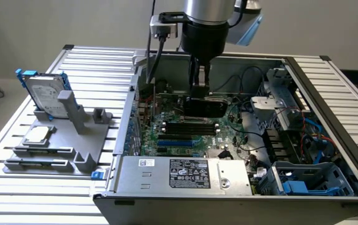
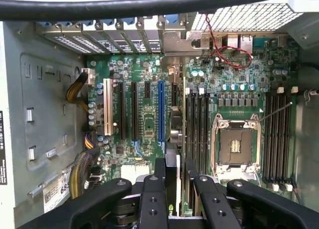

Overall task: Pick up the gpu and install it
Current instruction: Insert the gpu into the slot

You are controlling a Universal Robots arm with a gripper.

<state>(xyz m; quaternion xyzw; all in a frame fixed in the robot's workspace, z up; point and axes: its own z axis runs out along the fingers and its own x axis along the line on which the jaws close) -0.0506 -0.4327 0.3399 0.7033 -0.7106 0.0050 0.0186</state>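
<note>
— Well, we start outside the computer case [image 1: 329, 89], on the exterior view's left of it. The hard drive [image 1: 44, 96] and the small square chip [image 1: 38, 135] sit on the gray fixture [image 1: 72, 140], well apart from our work.

— Agreed, we leave those alone. Inside the case, the gripper [image 1: 199, 93] hangs over the motherboard [image 1: 173, 129]. Its jaws are narrowed onto the gpu [image 1: 205, 108], which it holds upright from above.

— Is the card seated?

— We cannot tell whether its lower edge touches the board. In the wrist view it shows edge-on between the fingers [image 2: 152, 199]. We judge it sits just beside the blue slot [image 2: 161, 112] rather than squarely over it, between that slot and the memory slots [image 2: 197, 124].

— Then the care lies in alignment, we think. Keep the card vertical, its edge parallel with its slot, and its bracket end toward the slot covers [image 2: 114, 39] in the case's rear wall.

— Yes, and a firm grip with no sideways push, since a tilted card could bind or scrape the board.

— Toward the case's wall on the exterior view's right, the blue cables [image 1: 313, 127] lie well apart from the card. We judge they pose little risk.
</note>
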